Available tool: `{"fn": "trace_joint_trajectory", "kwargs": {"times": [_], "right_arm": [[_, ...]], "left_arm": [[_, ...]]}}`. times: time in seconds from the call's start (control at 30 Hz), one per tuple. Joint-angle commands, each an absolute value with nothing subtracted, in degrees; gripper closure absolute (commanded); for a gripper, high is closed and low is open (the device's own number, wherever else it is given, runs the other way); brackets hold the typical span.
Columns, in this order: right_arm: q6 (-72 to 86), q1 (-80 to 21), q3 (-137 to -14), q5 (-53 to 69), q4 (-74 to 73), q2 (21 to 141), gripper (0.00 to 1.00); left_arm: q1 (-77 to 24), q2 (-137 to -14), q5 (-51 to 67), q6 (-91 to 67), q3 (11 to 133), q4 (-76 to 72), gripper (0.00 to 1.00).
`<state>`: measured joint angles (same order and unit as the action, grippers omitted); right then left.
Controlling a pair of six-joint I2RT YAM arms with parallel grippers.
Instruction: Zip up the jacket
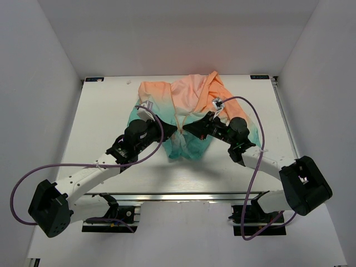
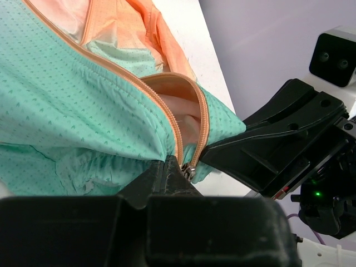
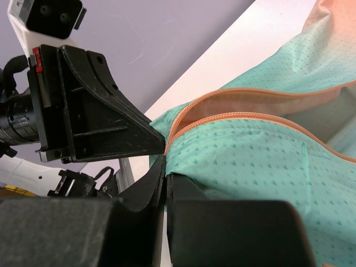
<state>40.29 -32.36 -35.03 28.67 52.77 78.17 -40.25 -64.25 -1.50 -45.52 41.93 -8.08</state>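
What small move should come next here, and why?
Probably slide the left fingers toward the hood, drawing the slider up: they sit shut at the slider, the zipper above gapes open, and the right fingers pinch the hem.

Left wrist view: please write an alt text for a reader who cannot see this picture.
The closed left gripper pinches the teal jacket at the bottom end of its orange zipper, which gapes open above. The right gripper, also closed, grips the hem just beside it, over a white table.

Jacket (image 1: 167, 97) peach-orange fading to teal, teal cloth with tiny darker specks, orange zipper (image 2: 203, 128), white table (image 1: 100, 122), purple cables (image 1: 67, 166)
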Motion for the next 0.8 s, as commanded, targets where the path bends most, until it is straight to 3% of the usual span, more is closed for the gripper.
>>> {"fn": "trace_joint_trajectory", "kwargs": {"times": [0.0, 0.77], "right_arm": [[41.3, -32.3, -36.0, 27.6, 58.1, 78.0, 1.00], [40.3, -32.3, -34.7, 28.7, 55.0, 77.4, 1.00]], "left_arm": [[-40.4, -62.8, -1.1, -45.7, 41.7, -9.2, 1.00], [-40.4, -61.3, -2.0, -46.1, 41.6, -9.1, 1.00]]}}
